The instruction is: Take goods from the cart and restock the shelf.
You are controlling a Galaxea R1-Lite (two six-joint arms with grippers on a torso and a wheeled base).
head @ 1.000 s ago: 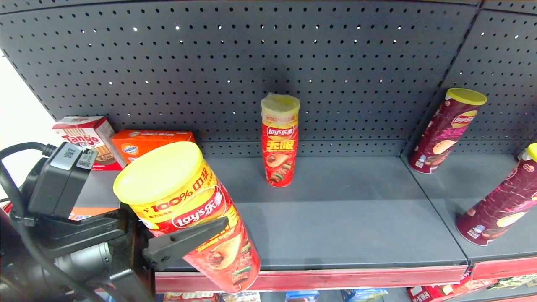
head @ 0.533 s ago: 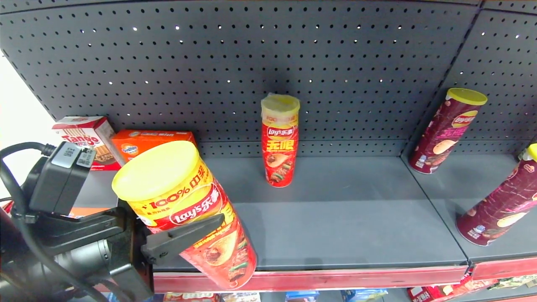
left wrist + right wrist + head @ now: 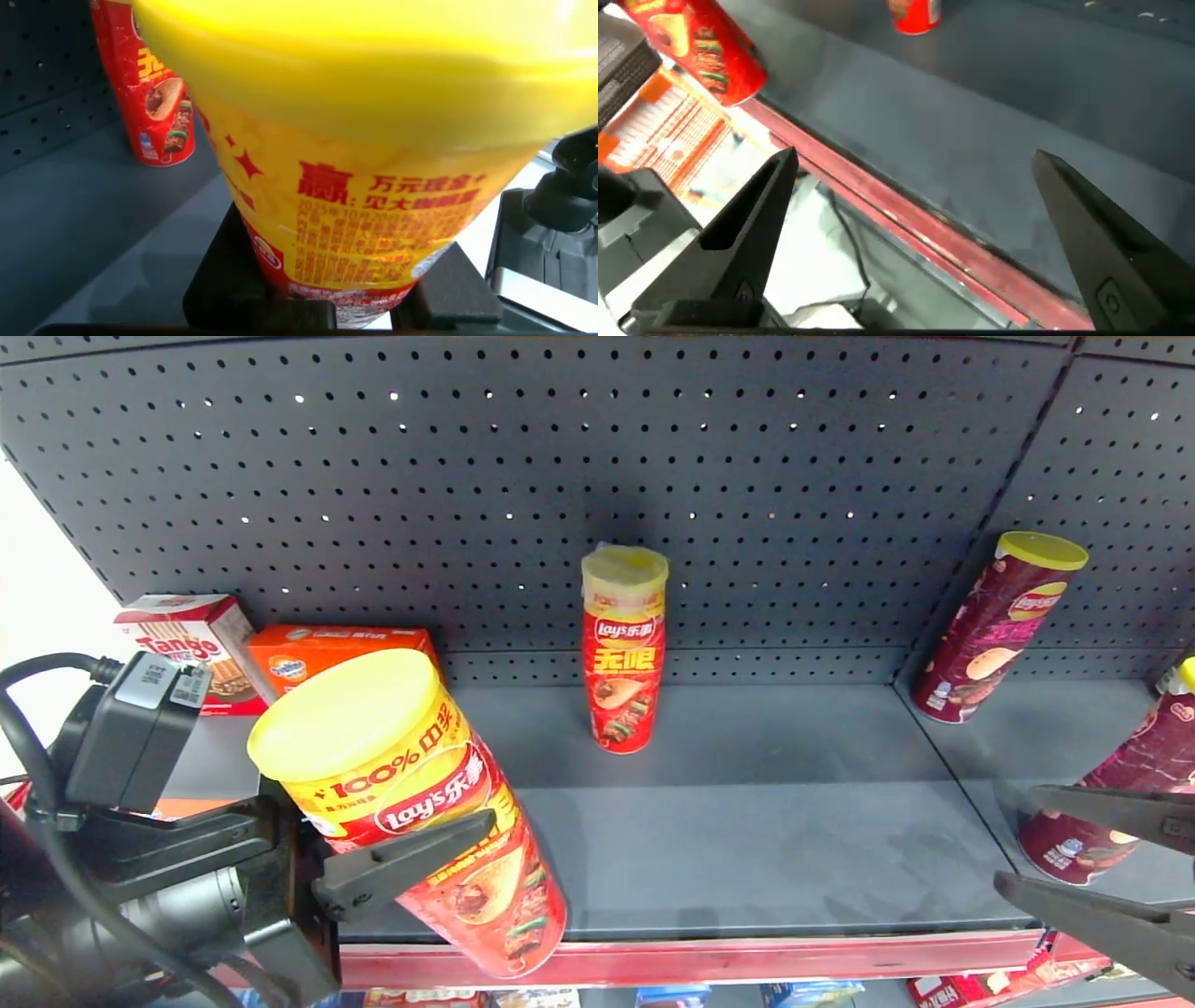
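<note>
My left gripper point(image 3: 392, 840) is shut on a red chips can with a yellow lid point(image 3: 411, 803), held tilted over the front left of the grey shelf point(image 3: 747, 821). In the left wrist view the can point(image 3: 374, 187) sits between the fingers of that gripper point(image 3: 346, 299). A matching red can point(image 3: 624, 649) stands upright at the back middle of the shelf. My right gripper point(image 3: 1016, 835) is open at the shelf's front right, nothing between its fingers. The right wrist view shows this gripper point(image 3: 915, 159) over the red front edge, with the held can point(image 3: 701, 47) farther off.
Two maroon chips cans point(image 3: 994, 625) point(image 3: 1120, 793) stand on the neighbouring shelf section to the right. A red-and-white box point(image 3: 191, 639) and an orange box point(image 3: 327, 649) sit at the back left. A pegboard wall point(image 3: 597, 476) closes the back. Bare shelf lies between the cans.
My right gripper has come into the head view at the lower right, open. The left gripper with its can has barely moved.
</note>
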